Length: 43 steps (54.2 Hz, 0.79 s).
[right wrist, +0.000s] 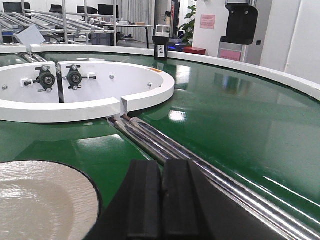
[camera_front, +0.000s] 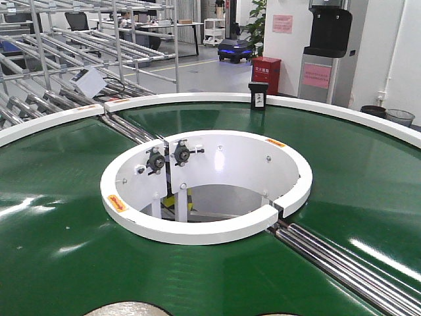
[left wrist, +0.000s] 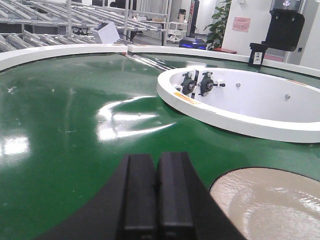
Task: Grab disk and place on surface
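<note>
Left gripper point(left wrist: 158, 200) reads clenched on my feed, its jaws pressed together on nothing; right gripper point(right wrist: 161, 200) is the same. Both are held level, well above the green conveyor belt point(left wrist: 65, 115). I see the disk point(left wrist: 272, 205), pale with a dark rim, lying flat on the belt just right of the left gripper. Beyond it curves the white inner ring point(left wrist: 235, 120).

Green belt point(camera_front: 59, 224) wraps white inner ring point(camera_front: 197, 234); steel rollers point(camera_front: 342, 260) sit in belt gap. Small black box point(camera_front: 258, 96) on outer rim point(camera_front: 329, 110). Red cabinet point(camera_front: 266, 74) behind, possibly fire-extinguisher storage.
</note>
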Tool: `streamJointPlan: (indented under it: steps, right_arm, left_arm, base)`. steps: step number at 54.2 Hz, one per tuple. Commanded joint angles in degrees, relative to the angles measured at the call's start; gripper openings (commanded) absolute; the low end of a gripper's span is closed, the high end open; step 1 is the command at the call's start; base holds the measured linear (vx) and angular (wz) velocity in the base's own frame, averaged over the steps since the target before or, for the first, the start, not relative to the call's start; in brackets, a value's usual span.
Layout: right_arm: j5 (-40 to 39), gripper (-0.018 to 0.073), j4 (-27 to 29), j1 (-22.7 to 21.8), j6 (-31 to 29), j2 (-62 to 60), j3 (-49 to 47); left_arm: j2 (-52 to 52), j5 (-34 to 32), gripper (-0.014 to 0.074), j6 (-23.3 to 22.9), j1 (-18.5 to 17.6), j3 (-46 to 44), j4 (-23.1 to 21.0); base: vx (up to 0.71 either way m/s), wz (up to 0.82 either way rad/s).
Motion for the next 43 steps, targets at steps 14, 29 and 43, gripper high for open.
streamJointPlan:
  steps: [14,29,43]
  right_arm:
    - [-4.87,-0.0008,-0.48,-0.01,0.06,-0.12,0.47]
    - [-4.87,-0.0008,-0.48,-0.01,0.06,-0.12,0.47]
    - [-5.13,-0.0008,-0.68,-0.01,-0.23,-0.12,0.47]
  left_arm:
    - [-0.09,-4.81,-0.0007,-0.36,-0.08,-1.11,0.13]
    - [-0.09,-4.81,-0.0007,-0.36,-0.08,-1.11,0.13]
    - [-0.09,-4.81,-0.0007,-0.36,-0.08,-1.11,0.13]
  base:
    - [0.00,0.00]
    - [0.00,0.00]
    - [0.00,0.00]
